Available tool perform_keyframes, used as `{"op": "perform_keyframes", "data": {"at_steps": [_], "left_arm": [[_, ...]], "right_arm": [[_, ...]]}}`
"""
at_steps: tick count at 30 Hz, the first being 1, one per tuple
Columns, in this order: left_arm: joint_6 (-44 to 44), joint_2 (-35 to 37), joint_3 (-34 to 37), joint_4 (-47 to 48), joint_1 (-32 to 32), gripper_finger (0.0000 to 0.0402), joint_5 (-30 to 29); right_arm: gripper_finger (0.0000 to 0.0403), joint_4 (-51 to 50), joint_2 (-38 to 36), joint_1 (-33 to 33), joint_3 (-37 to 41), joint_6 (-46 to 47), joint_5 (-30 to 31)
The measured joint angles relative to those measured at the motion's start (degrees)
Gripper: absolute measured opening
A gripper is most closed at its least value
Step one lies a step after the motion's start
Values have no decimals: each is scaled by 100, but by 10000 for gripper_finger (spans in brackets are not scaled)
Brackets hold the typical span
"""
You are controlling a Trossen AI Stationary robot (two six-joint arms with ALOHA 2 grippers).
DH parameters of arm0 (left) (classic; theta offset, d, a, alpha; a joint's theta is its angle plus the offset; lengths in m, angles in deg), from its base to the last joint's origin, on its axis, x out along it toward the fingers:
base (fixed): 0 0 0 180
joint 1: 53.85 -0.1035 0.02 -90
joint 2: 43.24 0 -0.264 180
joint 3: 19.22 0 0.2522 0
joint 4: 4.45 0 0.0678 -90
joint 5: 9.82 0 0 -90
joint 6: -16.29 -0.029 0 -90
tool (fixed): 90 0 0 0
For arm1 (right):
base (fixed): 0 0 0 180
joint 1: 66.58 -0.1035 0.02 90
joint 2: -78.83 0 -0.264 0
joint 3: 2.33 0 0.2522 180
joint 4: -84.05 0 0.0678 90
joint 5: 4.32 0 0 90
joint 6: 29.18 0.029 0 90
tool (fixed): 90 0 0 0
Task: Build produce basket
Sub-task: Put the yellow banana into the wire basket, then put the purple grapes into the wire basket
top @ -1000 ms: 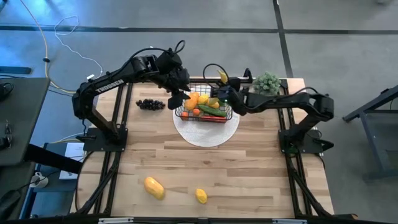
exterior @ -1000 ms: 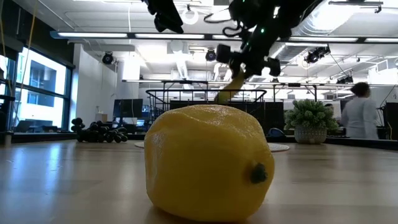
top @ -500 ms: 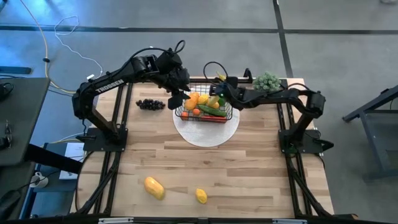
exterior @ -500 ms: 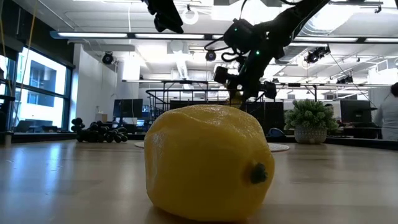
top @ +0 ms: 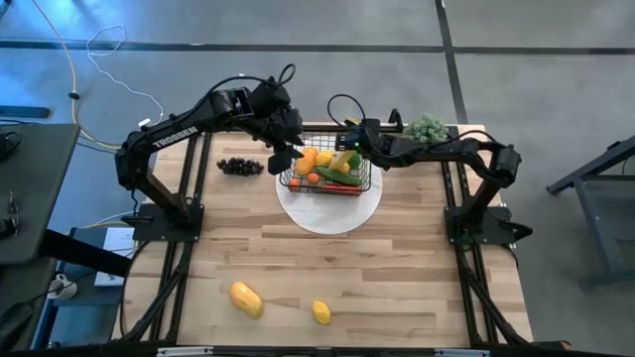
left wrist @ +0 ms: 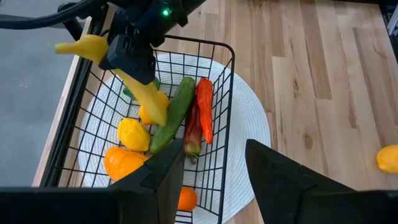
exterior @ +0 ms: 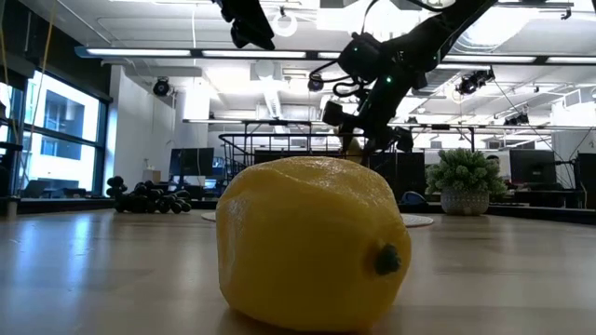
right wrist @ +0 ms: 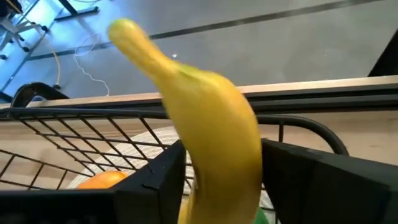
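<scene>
Basket (top: 325, 171) sits on the white disc (top: 328, 210) at upper centre of the high view, already holding a cucumber (left wrist: 174, 112), chillies (left wrist: 204, 116), lemons (left wrist: 133, 134) and a mango (left wrist: 121, 160), while the grapes (top: 238, 166) lie to its left and two yellow fruits (top: 246, 298) wait at the lower edge. Left gripper (top: 283, 154) hangs over the basket's left rim, fingers parted and empty. Right gripper (top: 354, 146) has the banana (right wrist: 208, 118) between its fingers over the basket's far side; I'd say it's being set in, so the fingers need to let go and lift clear
</scene>
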Motion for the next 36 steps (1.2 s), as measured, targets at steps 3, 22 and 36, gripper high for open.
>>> {"op": "perform_keyframes", "data": {"at_steps": [3,22,36], "left_arm": [[0,0,0,2,0,159,-25],[191,460,-7,569,-313,159,-61],[489,1090,417,998,-710,159,-61]], "right_arm": [[188,-60,-4,41,-52,-52,-260],[199,-2778,2,-82,-1495,-274,29],[199,-3990,0,-321,-2824,-952,354]]}}
